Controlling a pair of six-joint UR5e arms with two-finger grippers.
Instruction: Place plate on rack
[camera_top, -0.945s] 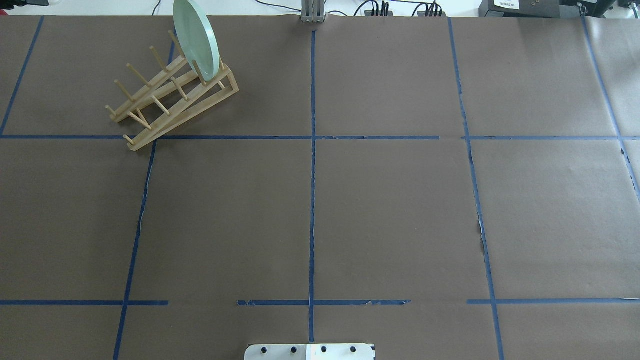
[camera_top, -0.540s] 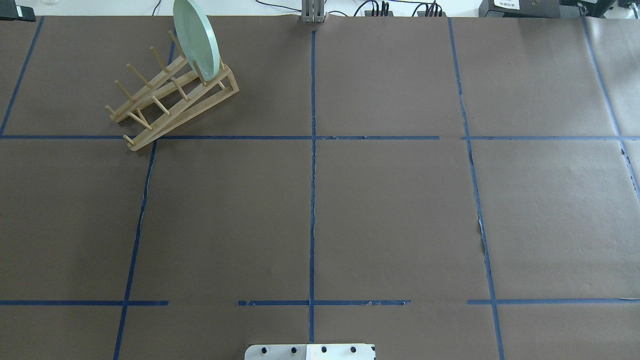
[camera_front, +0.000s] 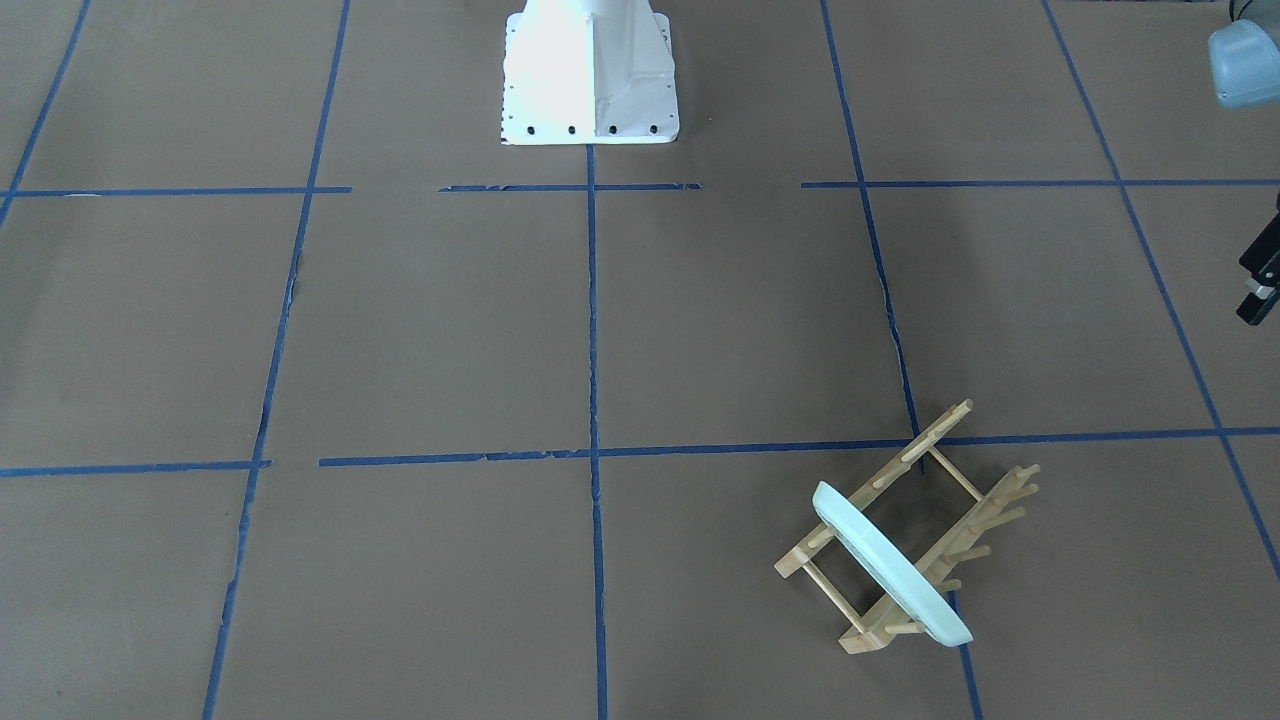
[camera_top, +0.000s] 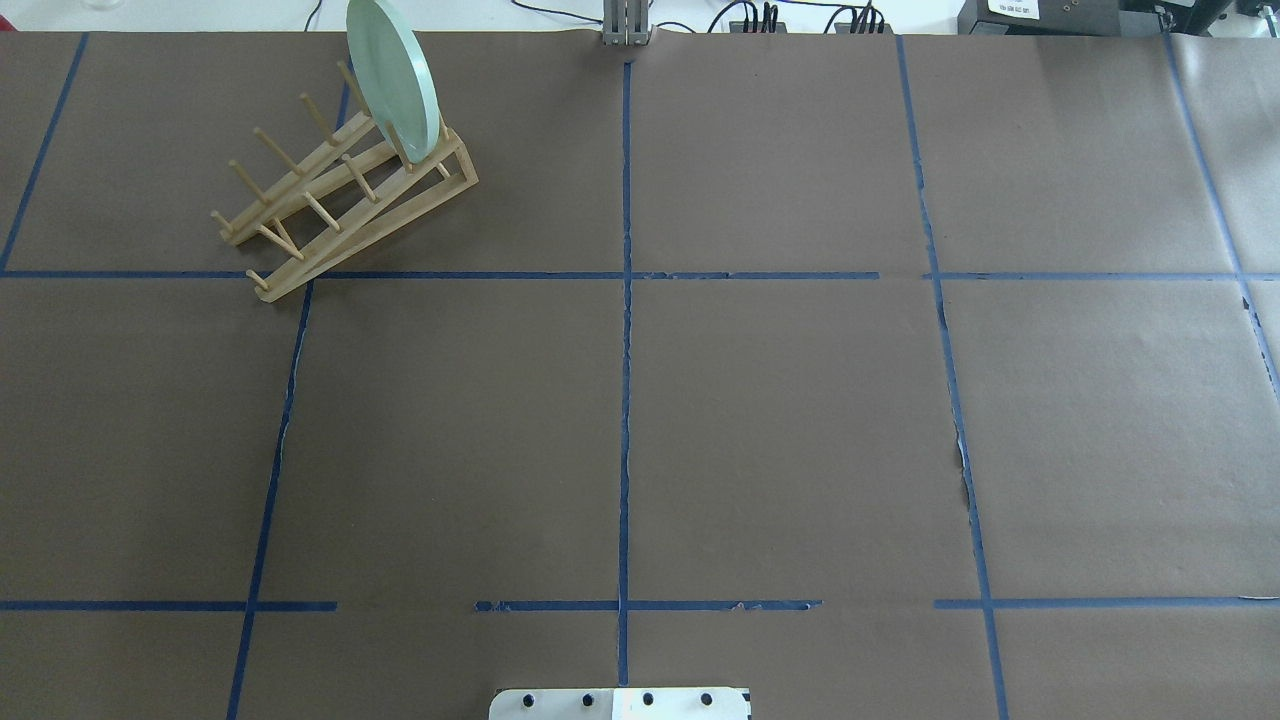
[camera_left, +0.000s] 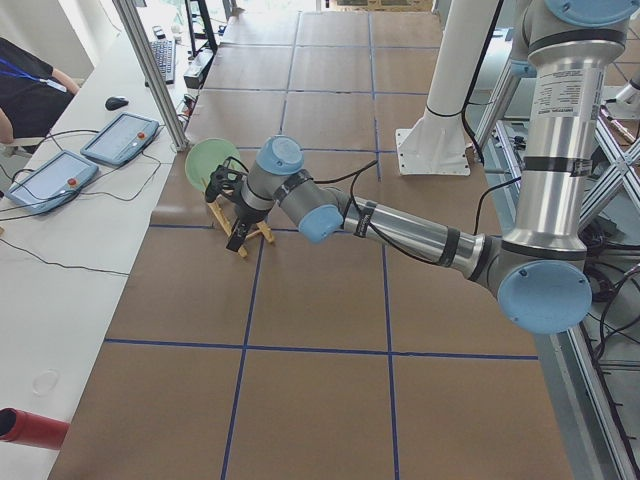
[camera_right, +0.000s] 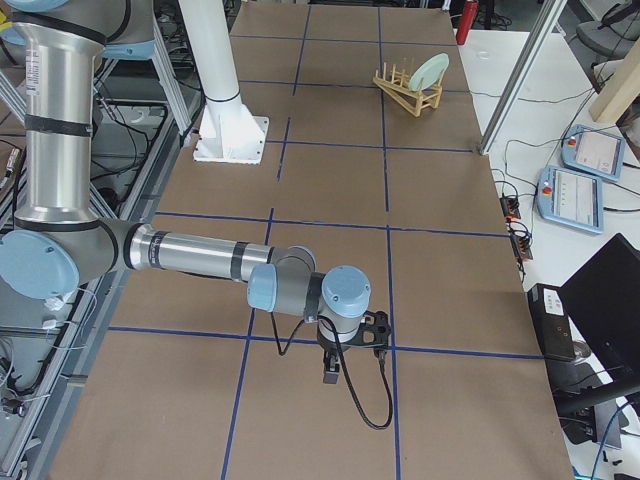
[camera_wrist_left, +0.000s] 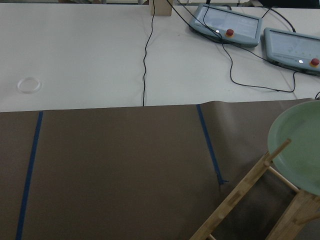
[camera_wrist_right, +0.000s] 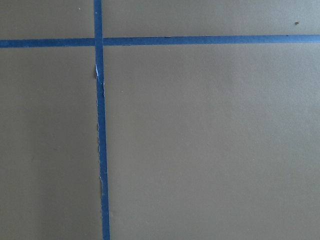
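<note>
The pale mint-green plate (camera_top: 392, 80) stands on edge between the pegs at the raised far end of the light-wood rack (camera_top: 340, 205), at the far left of the table. Both show in the front-facing view, plate (camera_front: 890, 565) and rack (camera_front: 930, 435), and in the left wrist view, plate (camera_wrist_left: 300, 150) and rack (camera_wrist_left: 240, 200). My left gripper (camera_left: 232, 215) hangs close beside the rack, apart from the plate; I cannot tell whether it is open. My right gripper (camera_right: 332, 375) is far away over bare brown paper; I cannot tell its state.
The white robot base (camera_front: 590, 80) stands at the near middle edge. Two teach pendants (camera_wrist_left: 227, 20) and cables lie on the white bench beyond the table's far edge. An aluminium post (camera_top: 627, 25) stands at the far middle edge. An operator (camera_left: 25, 80) sits at the bench.
A dark part at the overhead view's top left corner has gone out of view. The plate and the rack have not moved.
</note>
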